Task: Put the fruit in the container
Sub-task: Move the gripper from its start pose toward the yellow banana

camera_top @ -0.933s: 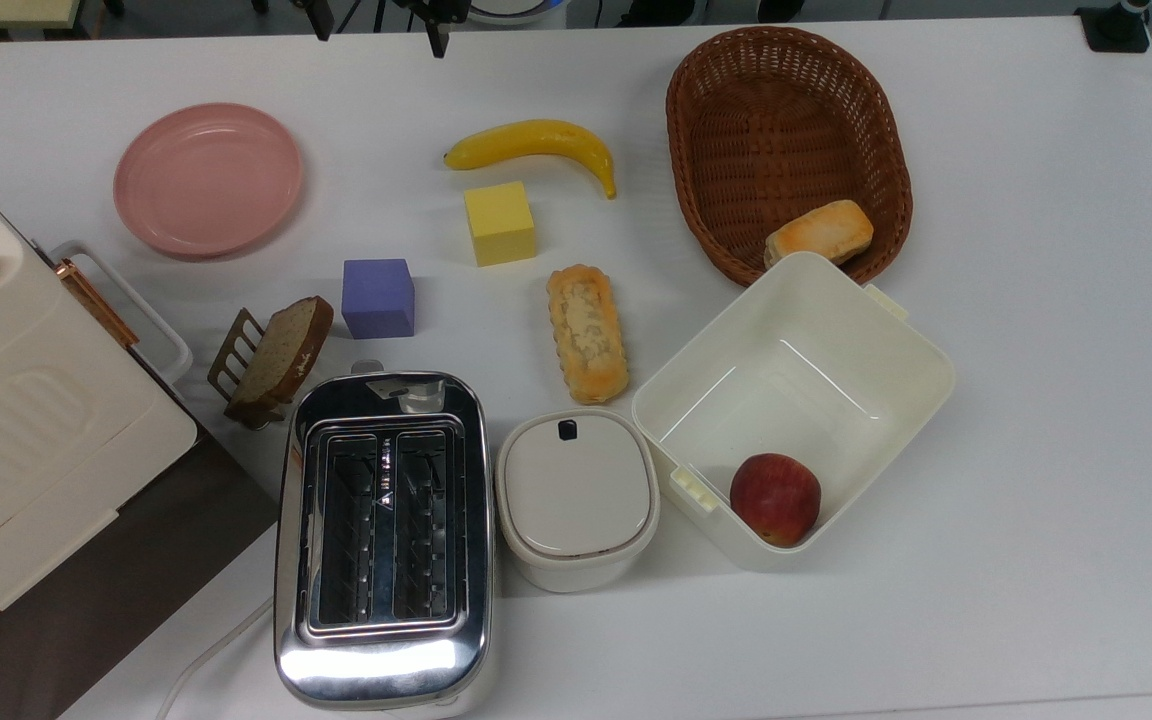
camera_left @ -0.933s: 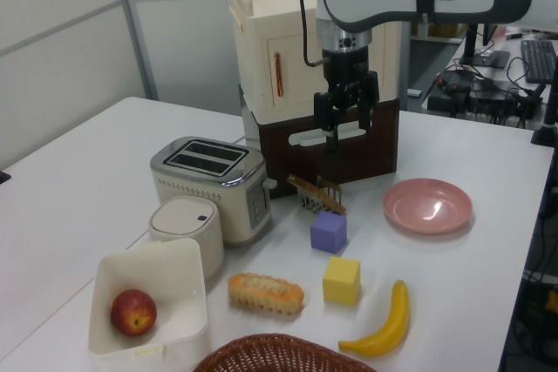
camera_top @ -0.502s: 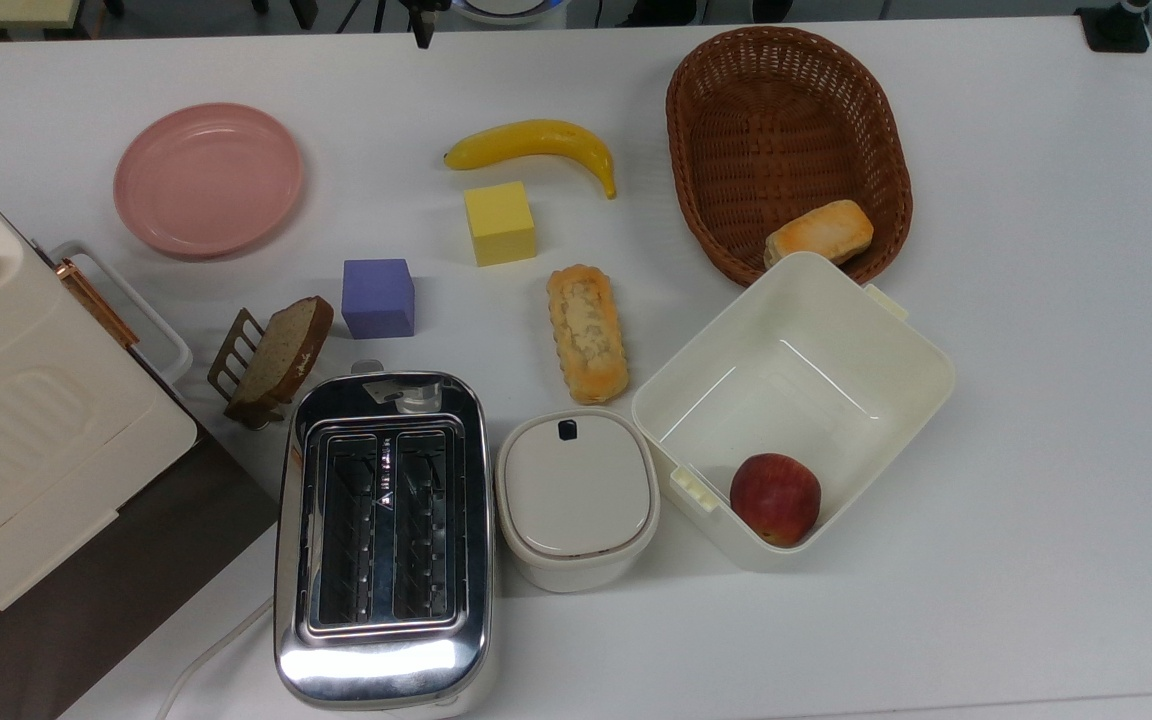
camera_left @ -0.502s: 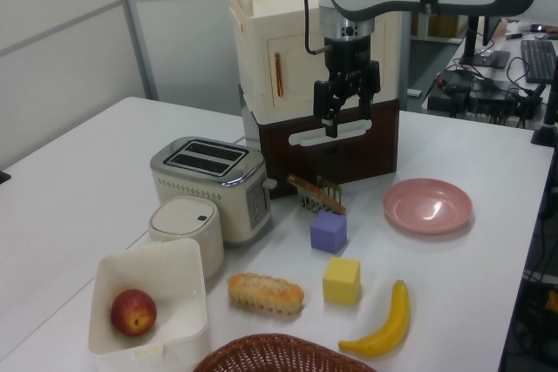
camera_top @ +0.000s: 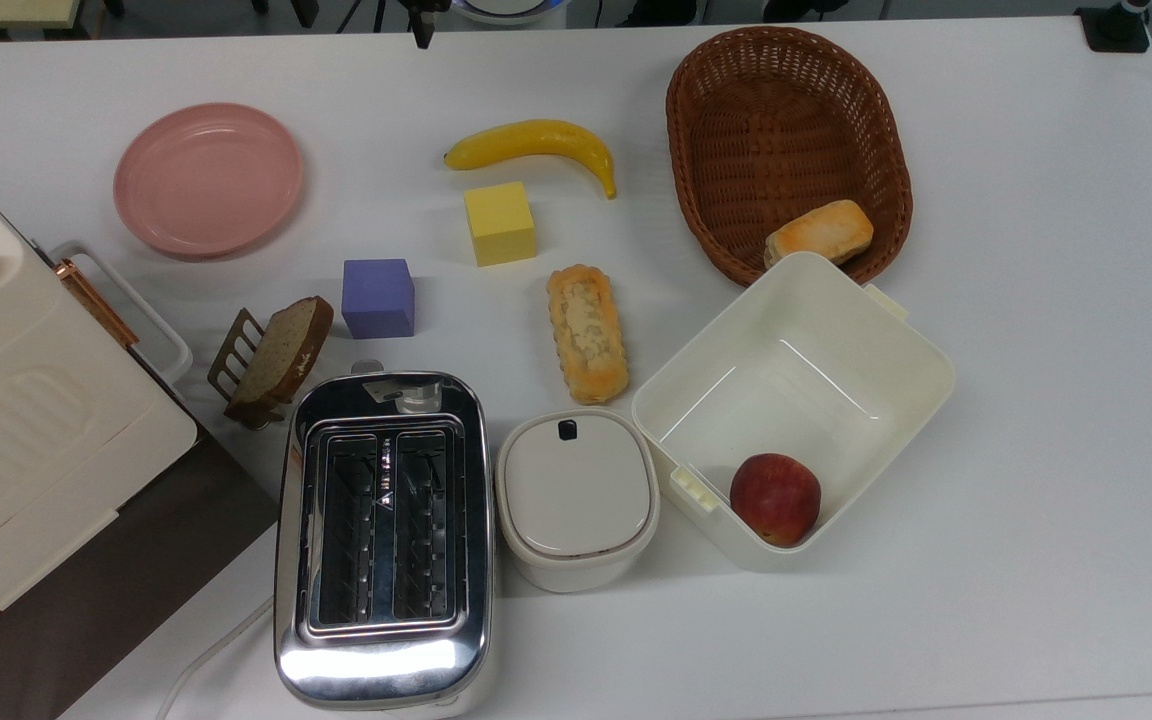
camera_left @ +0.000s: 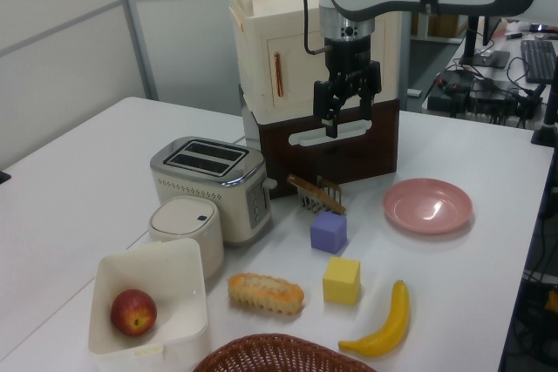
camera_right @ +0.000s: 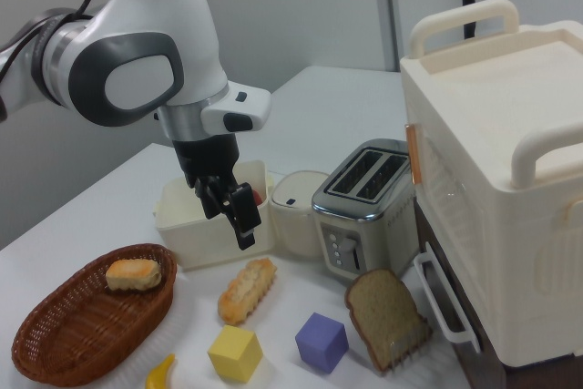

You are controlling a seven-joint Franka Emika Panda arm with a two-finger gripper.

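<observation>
The yellow banana (camera_top: 531, 143) lies on the white table between the pink plate and the wicker basket, its dark tip toward the plate. It also shows as the banana (camera_left: 388, 323) in the left view, and the right view catches only the end of the banana (camera_right: 160, 373). The cream-white tub (camera_top: 820, 304) stands open with a red apple (camera_top: 775, 498) in one corner; the tub (camera_left: 146, 255) holds the apple (camera_left: 133, 312) in the left view too. My gripper (camera_left: 347, 123) hangs open and empty high above the table, far from the banana. From the right view, the gripper (camera_right: 234, 225) shows in front of the tub (camera_right: 202, 230).
A wicker basket (camera_top: 786, 100) holds a bun (camera_top: 819, 232). A bread loaf (camera_top: 587, 333), a yellow cube (camera_top: 500, 222), a purple cube (camera_top: 378, 297) and a pink plate (camera_top: 208, 178) lie around the banana. A toaster (camera_top: 382, 530), a lidded white box (camera_top: 576, 495) and a toast rack (camera_top: 271, 358) stand nearer.
Between 0.9 s and 0.5 s ago the gripper rose, leaving both fingertips at the top view's upper edge. Since then nothing has moved.
</observation>
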